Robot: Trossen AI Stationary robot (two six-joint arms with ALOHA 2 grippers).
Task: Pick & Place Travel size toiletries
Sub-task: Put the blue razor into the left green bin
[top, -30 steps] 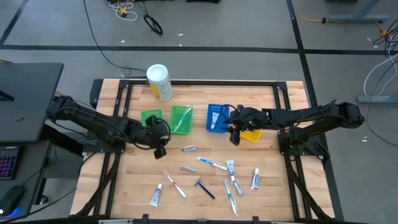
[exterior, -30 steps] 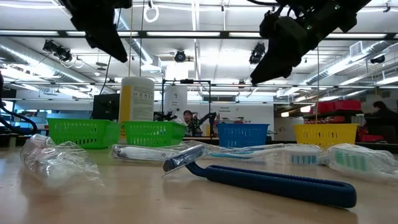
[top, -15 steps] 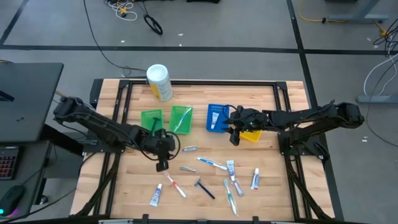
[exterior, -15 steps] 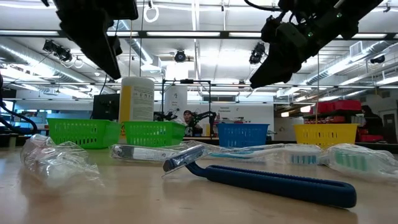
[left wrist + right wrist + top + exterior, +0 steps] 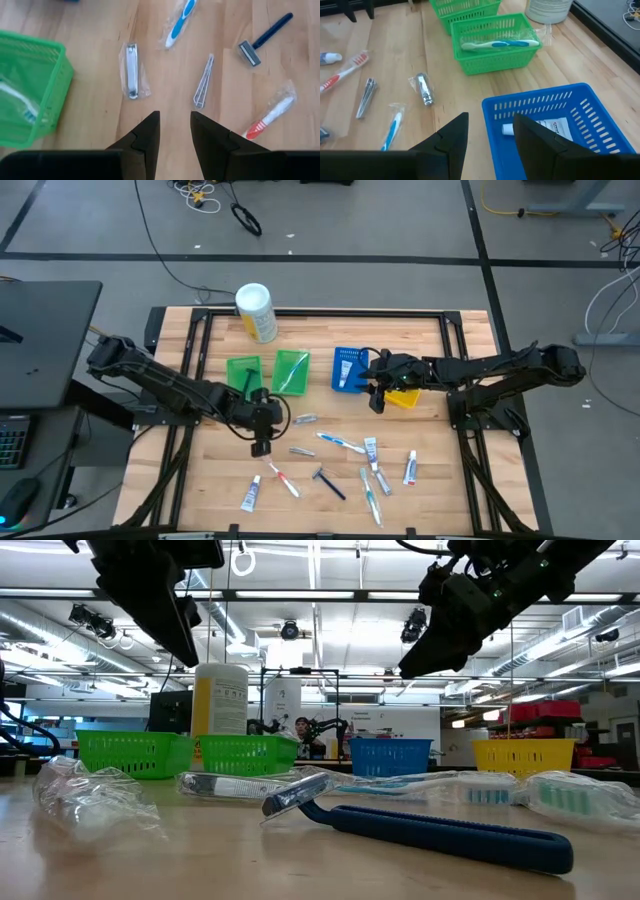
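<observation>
Toiletries lie scattered on the table while left tool and right tool hover parted, empty.

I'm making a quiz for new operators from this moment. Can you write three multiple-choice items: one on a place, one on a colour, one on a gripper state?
1. Where does the white tube with blue marks lie?
A. in the blue bin
B. in the yellow bin
C. on the bare table

2. What colour is the bin holding the bagged blue and white toothbrush?
A. yellow
B. blue
C. green

3. How does the left gripper stand?
A. shut on the razor
B. open and empty, above the table
C. shut on the nail clipper

Key: 1 A, the right wrist view shows the tube inside the blue walls. 2 C, the green bin holds it. 3 B, the left wrist view shows bare wood between its parted fingers.
</observation>
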